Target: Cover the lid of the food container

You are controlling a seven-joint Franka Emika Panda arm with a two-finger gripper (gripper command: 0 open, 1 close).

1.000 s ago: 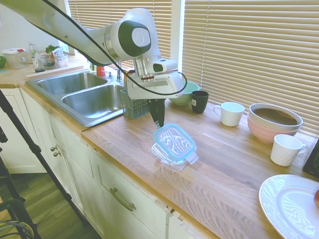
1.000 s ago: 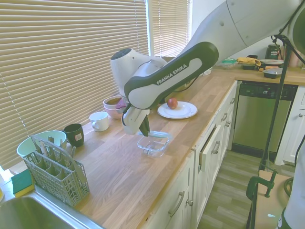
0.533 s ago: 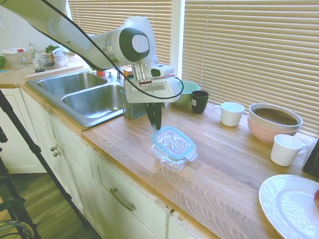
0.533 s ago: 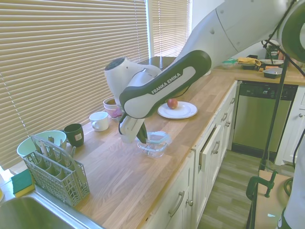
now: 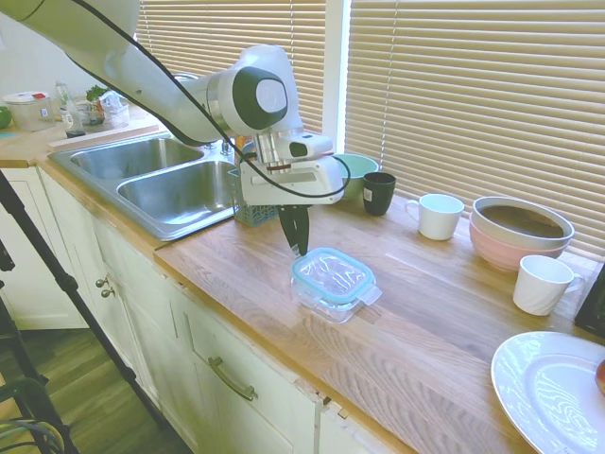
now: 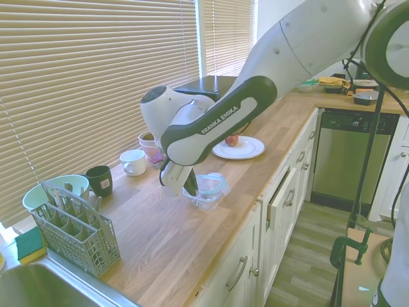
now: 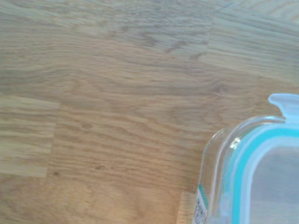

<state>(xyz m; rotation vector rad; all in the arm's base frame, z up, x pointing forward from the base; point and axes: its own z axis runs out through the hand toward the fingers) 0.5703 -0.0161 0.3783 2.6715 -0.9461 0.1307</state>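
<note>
The lid, clear with a light blue rim, lies flat on top of the food container, a small clear glass dish near the front edge of the wooden counter. My gripper points straight down at the lid's sink-side corner. Its dark fingers are close together and their tips meet the rim there. The second exterior view shows the gripper low beside the lid and the dish. One corner of the lid with a clip tab shows in the wrist view over bare wood.
A double sink and a cutlery basket lie behind the arm. A green bowl, dark mug, white mug, stacked bowls and another white mug line the window side. A white plate sits far right.
The lid was tilted over the container a second ago and now lies level on it. The gripper came down and shifted slightly toward the sink side with it.
</note>
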